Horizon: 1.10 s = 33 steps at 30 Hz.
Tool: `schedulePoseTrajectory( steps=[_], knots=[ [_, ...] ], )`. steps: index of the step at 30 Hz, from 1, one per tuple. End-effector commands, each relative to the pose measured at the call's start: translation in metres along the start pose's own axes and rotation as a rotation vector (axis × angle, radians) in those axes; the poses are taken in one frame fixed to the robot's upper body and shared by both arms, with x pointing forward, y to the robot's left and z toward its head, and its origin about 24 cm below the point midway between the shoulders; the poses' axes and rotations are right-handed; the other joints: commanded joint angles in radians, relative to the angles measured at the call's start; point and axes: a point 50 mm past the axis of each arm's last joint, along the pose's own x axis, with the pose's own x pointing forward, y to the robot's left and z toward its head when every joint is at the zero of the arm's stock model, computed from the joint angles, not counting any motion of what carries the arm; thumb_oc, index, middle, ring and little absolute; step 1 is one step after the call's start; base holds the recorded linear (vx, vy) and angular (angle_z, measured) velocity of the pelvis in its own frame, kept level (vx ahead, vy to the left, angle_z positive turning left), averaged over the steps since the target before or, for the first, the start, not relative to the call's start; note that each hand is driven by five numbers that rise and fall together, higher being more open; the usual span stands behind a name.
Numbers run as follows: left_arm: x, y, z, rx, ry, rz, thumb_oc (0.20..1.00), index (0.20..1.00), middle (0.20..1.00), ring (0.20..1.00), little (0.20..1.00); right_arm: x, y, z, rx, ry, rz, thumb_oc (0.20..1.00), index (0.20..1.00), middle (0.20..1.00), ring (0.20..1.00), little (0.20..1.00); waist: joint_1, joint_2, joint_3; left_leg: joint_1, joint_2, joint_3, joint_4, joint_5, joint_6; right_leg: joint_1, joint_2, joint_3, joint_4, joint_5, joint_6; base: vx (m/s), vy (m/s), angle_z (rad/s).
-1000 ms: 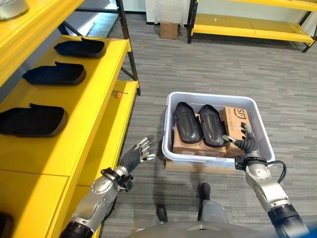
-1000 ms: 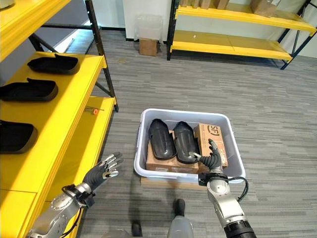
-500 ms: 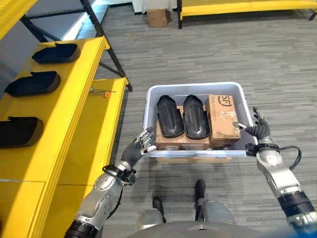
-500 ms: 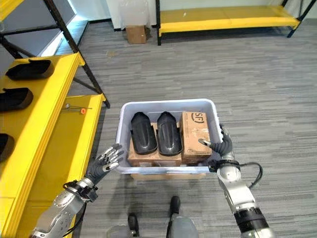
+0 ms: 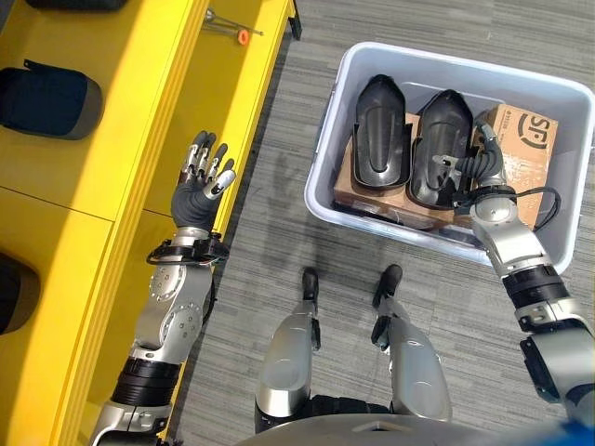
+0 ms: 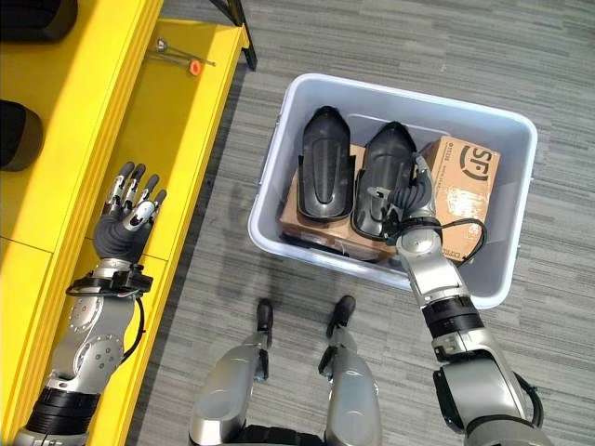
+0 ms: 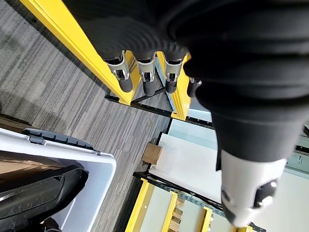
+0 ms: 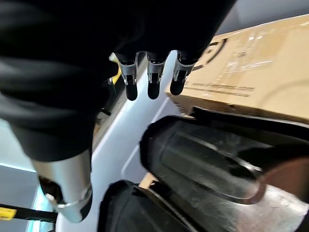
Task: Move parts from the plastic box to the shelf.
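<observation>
Just below right hand (image 6: 406, 202) fingers: black part (image 6: 379, 181).

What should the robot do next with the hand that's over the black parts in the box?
Probably lower the right robot hand a little and curl its fingers round the black part beside the cardboard box. The fingers look straight above that part, holding nothing, and both black parts sit in the plastic box.

A grey, wood-grain striped floor (image 5: 279, 214) spreads beneath everything. At about eleven o'clock in the head views lies a slim metal tool with an orange tip (image 6: 180, 56). The left wrist view shows a small brown cardboard carton (image 7: 152, 153) standing on that floor beside a translucent plastic sheet (image 7: 190, 166).
</observation>
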Motion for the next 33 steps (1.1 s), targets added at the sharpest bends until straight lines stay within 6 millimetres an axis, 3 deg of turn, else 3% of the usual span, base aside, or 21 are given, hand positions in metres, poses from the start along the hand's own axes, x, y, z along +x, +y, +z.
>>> schedulePoseTrajectory(
  steps=[1, 8, 11, 15, 16, 20, 23, 25, 33],
  knots=[
    [-0.001, -0.016, 0.018, 0.002, -0.073, -0.091, 1.000, 1.000, 1.000, 1.000, 1.000, 0.019, -0.021, 0.033, 0.047, -0.072, -0.138, 1.000, 1.000, 1.000, 1.000, 1.000, 0.005, 0.025, -0.007, -0.079, -0.030, -0.012, 0.052, -0.012, 0.011, -0.017, -0.045, 0.017, 0.214, -0.194, 0.086, -0.15, 0.035, 0.02],
    [-0.001, -0.021, 0.008, -0.063, -0.023, -0.091, 1.000, 1.000, 1.000, 1.000, 1.000, 0.026, -0.018, 0.028, 0.077, -0.002, -0.128, 1.000, 1.000, 1.000, 1.000, 1.000, 0.007, 0.055, -0.007, -0.185, -0.040, -0.001, 0.074, -0.001, 0.014, -0.139, -0.052, 0.023, 0.280, -0.209, 0.080, -0.04, 0.060, 0.02],
    [0.000, -0.024, 0.000, -0.098, 0.014, -0.108, 1.000, 1.000, 1.000, 1.000, 1.000, 0.030, -0.010, 0.033, 0.030, -0.032, -0.024, 1.000, 1.000, 1.000, 1.000, 1.000, 0.015, 0.069, -0.007, -0.264, -0.046, 0.000, 0.107, 0.003, 0.016, -0.224, -0.060, 0.020, 0.328, -0.217, 0.075, -0.05, 0.046, -0.10],
    [-0.002, -0.026, -0.005, -0.094, 0.045, -0.119, 1.000, 1.000, 1.000, 1.000, 1.000, 0.030, 0.003, 0.042, 0.012, -0.056, 0.054, 1.000, 1.000, 1.000, 1.000, 1.000, 0.027, 0.075, -0.007, -0.280, -0.051, -0.013, 0.126, -0.014, 0.007, -0.238, -0.065, 0.025, 0.354, -0.244, 0.080, 0.01, 0.002, 0.00],
    [-0.001, -0.026, -0.005, -0.092, 0.045, -0.123, 1.000, 1.000, 1.000, 1.000, 1.000, 0.031, 0.007, 0.048, 0.009, -0.065, 0.076, 1.000, 1.000, 1.000, 1.000, 1.000, 0.032, 0.079, -0.007, -0.309, -0.048, -0.008, 0.127, 0.010, 0.014, -0.265, -0.065, 0.012, 0.355, -0.224, 0.069, 0.06, -0.003, 0.09],
    [-0.004, -0.028, -0.012, -0.107, 0.089, -0.144, 1.000, 1.000, 1.000, 1.000, 1.000, 0.029, 0.025, 0.049, -0.041, -0.039, 0.194, 1.000, 1.000, 1.000, 1.000, 1.000, 0.046, 0.087, -0.007, -0.319, -0.054, -0.025, 0.147, -0.008, 0.008, -0.273, -0.069, 0.020, 0.392, -0.258, 0.072, 0.03, 0.002, 0.06],
    [-0.005, -0.026, -0.014, -0.124, 0.110, -0.142, 1.000, 1.000, 1.000, 1.000, 1.000, 0.027, 0.036, 0.057, -0.078, -0.089, 0.272, 1.000, 1.000, 1.000, 1.000, 1.000, 0.059, 0.089, -0.007, -0.333, -0.052, -0.029, 0.157, -0.006, 0.008, -0.282, -0.075, 0.011, 0.402, -0.259, 0.072, 0.00, -0.025, 0.03],
    [-0.007, -0.027, -0.016, -0.118, 0.125, -0.172, 1.000, 1.000, 1.000, 1.000, 1.000, 0.022, 0.048, 0.070, -0.205, -0.163, 0.313, 1.000, 1.000, 1.000, 1.000, 1.000, 0.068, 0.090, -0.007, -0.348, -0.050, -0.030, 0.172, -0.006, 0.010, -0.291, -0.082, 0.003, 0.419, -0.259, 0.072, 0.01, -0.057, 0.06],
    [-0.010, -0.032, -0.020, -0.117, 0.153, -0.233, 1.000, 1.000, 1.000, 1.000, 1.000, 0.020, 0.053, 0.096, -0.320, -0.284, 0.280, 1.000, 1.000, 1.000, 1.000, 1.000, 0.085, 0.088, -0.007, -0.355, -0.050, -0.040, 0.181, -0.003, 0.012, -0.286, -0.077, -0.003, 0.421, -0.259, 0.071, 0.00, -0.038, 0.05]
  ],
)
